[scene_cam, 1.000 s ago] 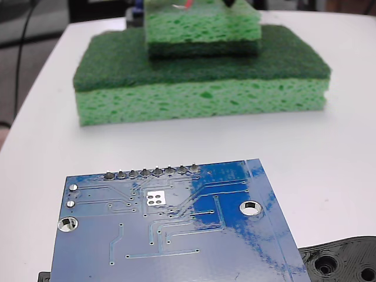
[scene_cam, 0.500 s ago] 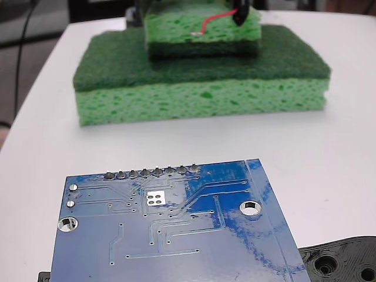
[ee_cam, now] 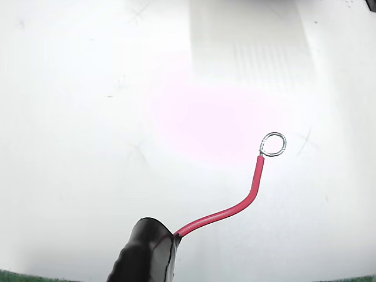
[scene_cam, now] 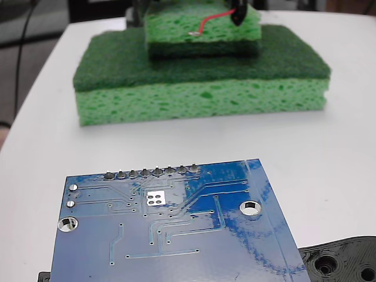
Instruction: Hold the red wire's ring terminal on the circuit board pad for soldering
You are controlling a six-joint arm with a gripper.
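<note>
The table (scene_cam: 329,153) is carrying two stacked green sponges (scene_cam: 200,88) at the back of the fixed view and the circuit board (scene_cam: 176,235) lying flat at the front, well apart from them. The hand (scene_cam: 239,13) is hanging at the top edge of that view, in front of the upper sponge, its dark tip closed on the near end of the red wire (scene_cam: 212,20). In the wrist view only white table is showing under the wire, not the board. The pad (scene_cam: 155,198) is sitting left of the board's centre, just below the row of solder joints (scene_cam: 151,173). From the hand, the pad is lying far toward the camera and to the left. The wire's long axis is running from the hand leftward and down, ending in the ring terminal (scene_cam: 192,34), which is pointing left, roughly the pad's way.
</note>
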